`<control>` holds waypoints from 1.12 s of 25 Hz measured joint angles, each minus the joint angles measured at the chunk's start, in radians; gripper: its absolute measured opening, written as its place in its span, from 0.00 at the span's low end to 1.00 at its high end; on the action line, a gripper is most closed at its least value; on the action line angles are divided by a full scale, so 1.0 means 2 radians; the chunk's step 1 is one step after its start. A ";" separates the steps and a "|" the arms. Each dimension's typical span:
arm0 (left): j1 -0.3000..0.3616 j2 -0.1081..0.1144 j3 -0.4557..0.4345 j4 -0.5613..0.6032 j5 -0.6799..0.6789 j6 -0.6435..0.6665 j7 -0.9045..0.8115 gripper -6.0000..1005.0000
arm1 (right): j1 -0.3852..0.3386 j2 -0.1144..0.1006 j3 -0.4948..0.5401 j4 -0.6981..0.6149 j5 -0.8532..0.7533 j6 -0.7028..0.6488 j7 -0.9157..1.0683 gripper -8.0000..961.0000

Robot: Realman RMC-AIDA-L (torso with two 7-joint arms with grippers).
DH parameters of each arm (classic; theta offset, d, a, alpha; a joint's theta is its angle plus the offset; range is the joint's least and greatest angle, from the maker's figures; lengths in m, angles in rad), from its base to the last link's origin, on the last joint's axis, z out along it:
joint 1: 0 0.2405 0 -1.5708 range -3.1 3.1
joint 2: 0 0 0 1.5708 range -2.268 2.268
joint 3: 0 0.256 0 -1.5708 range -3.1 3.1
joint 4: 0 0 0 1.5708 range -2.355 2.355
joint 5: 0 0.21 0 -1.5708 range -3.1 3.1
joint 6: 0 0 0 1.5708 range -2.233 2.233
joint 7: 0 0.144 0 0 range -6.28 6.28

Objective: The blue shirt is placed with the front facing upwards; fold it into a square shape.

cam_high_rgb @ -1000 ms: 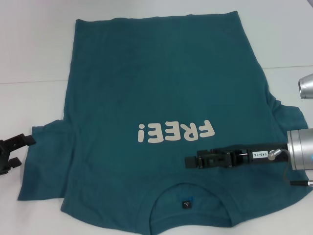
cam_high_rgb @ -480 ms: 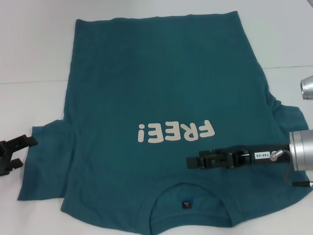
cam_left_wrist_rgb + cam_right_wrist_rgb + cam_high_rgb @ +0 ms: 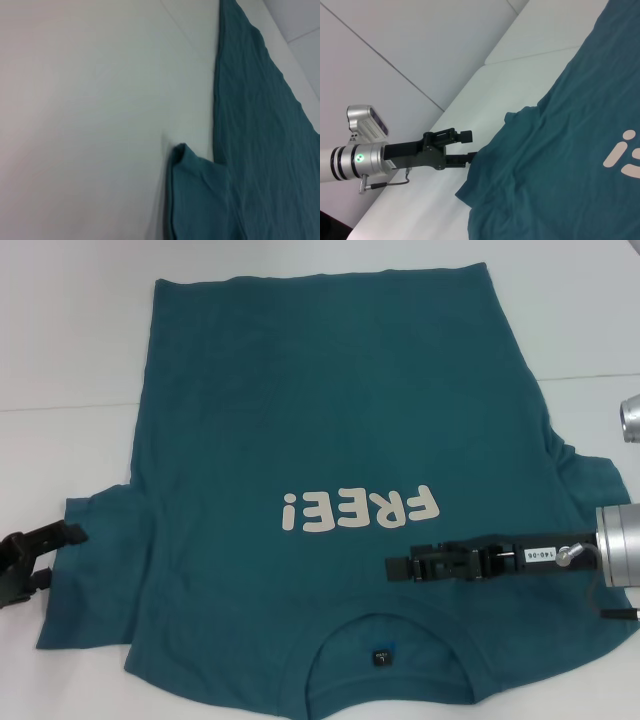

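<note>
Across a white tabletop, spread flat and face up: the blue shirt, collar toward the robot, hem at the far side, cream "FREE!" lettering reading upside down in the head view. Small dark tag lying inside the round neckline. Both short sleeves out to the sides, lightly rumpled, the left sleeve with a soft fold near its outer edge.

Above the chest, just below the lettering and beyond the collar: right tool, reaching in from the right edge, long black fingers wide open, nothing held. White label visible on its black body, silver wrist behind.

At the outer edge of the left sleeve: left tool, black jaws parted, one finger above the other, no cloth visibly between them, tips just beside the sleeve's edge. Contact with the fabric impossible to tell. Seen again at the head view's left border, low over the tabletop.
</note>
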 joint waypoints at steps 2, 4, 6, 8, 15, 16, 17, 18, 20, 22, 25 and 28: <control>0.000 0.000 0.000 0.000 0.000 0.007 0.000 0.87 | 0.000 0.000 0.000 0.000 0.000 0.000 0.000 0.98; -0.002 0.000 0.000 0.000 0.000 0.013 0.000 0.86 | 0.000 0.000 0.001 0.000 0.000 0.000 0.000 0.98; -0.003 0.000 0.000 0.000 0.000 0.016 -0.001 0.85 | 0.000 -0.001 0.001 0.000 0.001 0.000 0.000 0.98; -0.003 0.001 0.001 -0.001 0.000 0.018 -0.001 0.84 | 0.000 -0.001 0.001 0.000 0.001 0.000 0.000 0.98; -0.007 0.002 0.013 -0.001 0.004 0.016 -0.006 0.80 | -0.001 -0.001 0.001 0.000 0.001 0.003 0.000 0.98; -0.008 0.002 0.013 -0.001 0.005 0.016 -0.007 0.80 | -0.001 -0.001 0.001 0.000 0.001 0.004 0.000 0.98; -0.009 0.002 0.013 -0.001 0.008 0.015 -0.010 0.79 | -0.001 -0.001 0.001 0.000 0.001 0.005 0.000 0.98; -0.011 0.002 0.013 -0.001 0.011 0.015 -0.014 0.79 | -0.002 -0.001 0.001 0.000 0.001 0.005 0.000 0.98; -0.012 0.004 0.013 0.000 0.018 0.016 -0.020 0.77 | -0.003 -0.001 0.001 0.000 0.001 0.005 0.000 0.98; -0.013 0.005 0.013 0.002 0.022 0.017 -0.022 0.76 | -0.003 -0.001 0.001 0.000 0.002 0.005 0.000 0.98; -0.014 0.006 0.013 0.002 0.026 0.017 -0.024 0.75 | -0.004 -0.001 0.001 0.000 0.003 0.005 0.000 0.98; -0.014 0.006 0.014 0.001 0.027 0.017 -0.024 0.72 | -0.004 -0.001 0.001 0.000 0.003 0.005 0.000 0.98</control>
